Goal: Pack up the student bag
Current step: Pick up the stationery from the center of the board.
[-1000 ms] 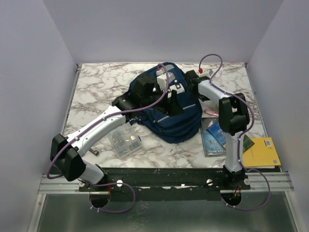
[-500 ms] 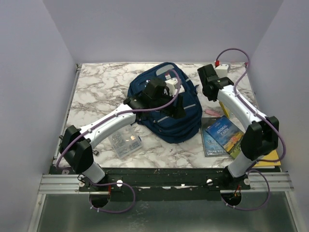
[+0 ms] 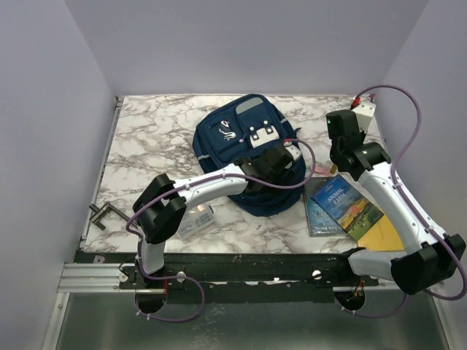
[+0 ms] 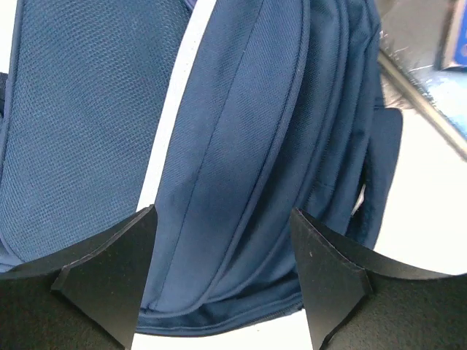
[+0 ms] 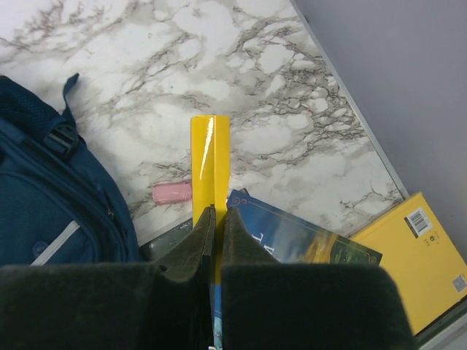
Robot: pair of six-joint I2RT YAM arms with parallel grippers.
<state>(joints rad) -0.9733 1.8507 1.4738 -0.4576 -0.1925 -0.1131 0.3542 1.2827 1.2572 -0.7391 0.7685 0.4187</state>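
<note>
The student bag (image 3: 248, 135), navy blue with white buckle patches, lies flat at the table's middle. My left gripper (image 3: 271, 169) hovers over the bag's near right part, open. In the left wrist view its black fingers (image 4: 109, 277) stand wide apart over the bag's seamed side panel (image 4: 241, 146), gripping nothing. My right gripper (image 3: 339, 153) hangs right of the bag, above the books. It is shut on a thin yellow flat item (image 5: 210, 153), which shows edge-on past the gripper (image 5: 217, 211).
A blue book (image 3: 343, 204) lies on a dark one (image 3: 316, 215), with a yellow book (image 3: 387, 233) at the near right edge. A pink eraser (image 5: 171, 193) sits between bag and books. A clear plastic box (image 3: 198, 217) lies near the left arm.
My left gripper slid across the bag toward its near right side and opened wider. My right arm rose and moved slightly right, away from the bag, still shut on the yellow item.
</note>
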